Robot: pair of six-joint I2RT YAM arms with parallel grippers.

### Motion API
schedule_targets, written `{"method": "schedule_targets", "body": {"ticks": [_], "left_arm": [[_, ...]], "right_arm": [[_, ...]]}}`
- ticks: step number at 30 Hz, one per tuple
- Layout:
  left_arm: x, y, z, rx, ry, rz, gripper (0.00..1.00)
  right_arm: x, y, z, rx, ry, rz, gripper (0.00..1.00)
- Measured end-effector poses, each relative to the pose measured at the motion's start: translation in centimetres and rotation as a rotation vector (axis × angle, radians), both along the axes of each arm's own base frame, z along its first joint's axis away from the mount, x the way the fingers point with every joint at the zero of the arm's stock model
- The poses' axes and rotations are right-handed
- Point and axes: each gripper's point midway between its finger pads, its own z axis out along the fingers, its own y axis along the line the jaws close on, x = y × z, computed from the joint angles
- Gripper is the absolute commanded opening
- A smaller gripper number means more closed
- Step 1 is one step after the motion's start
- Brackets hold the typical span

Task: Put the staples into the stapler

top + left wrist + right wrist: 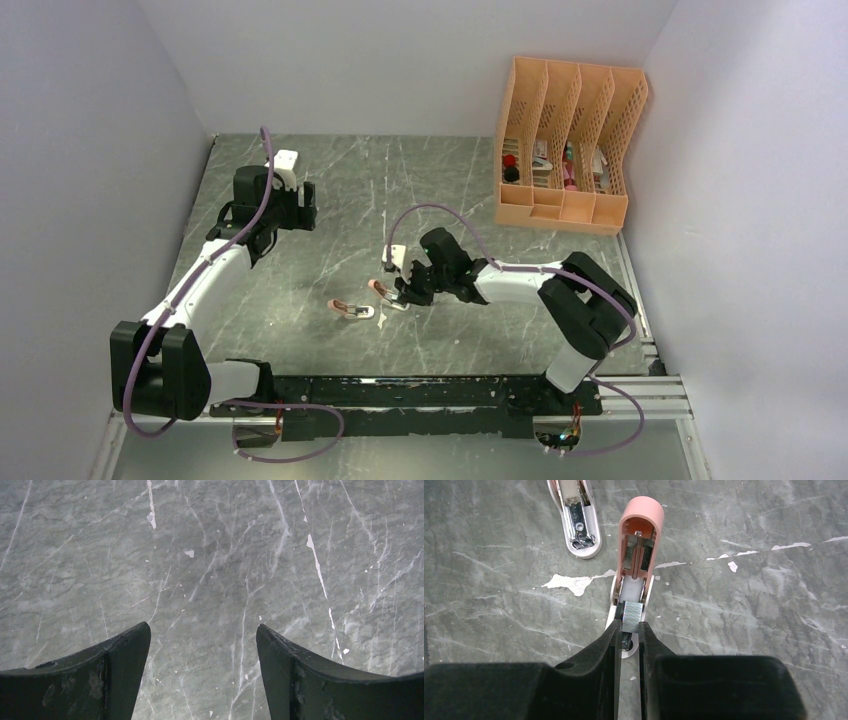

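Observation:
In the right wrist view a salmon-pink stapler (640, 535) lies on the table with its top swung open, so the spring and the white channel show. My right gripper (629, 624) is shut on a short silvery strip of staples (631, 614), holding it right over the near end of that channel. From above, the same stapler (383, 290) sits at the tip of the right gripper (403, 296). My left gripper (203, 632) is open, with only bare table beneath it, far back on the left (305, 205).
A second opened pink stapler (576, 515) lies just left of the first, also visible from above (350, 309). An orange file organizer (568, 145) with small items stands at the back right. White chipped patches (569, 582) mark the marbled tabletop.

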Motion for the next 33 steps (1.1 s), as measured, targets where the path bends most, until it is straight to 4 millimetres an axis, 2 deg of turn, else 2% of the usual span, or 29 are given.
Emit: {"method": "schedule_targets", "body": {"ticks": [21, 33], "left_arm": [[0.0, 0.0, 0.0, 0.001, 0.0, 0.0, 0.82], [0.0, 0.0, 0.0, 0.001, 0.0, 0.0, 0.82]], "right_arm": [[0.2, -0.4, -0.3, -0.022, -0.01, -0.007, 0.0], [0.2, -0.1, 2.3, 0.04, -0.05, -0.009, 0.0]]}}
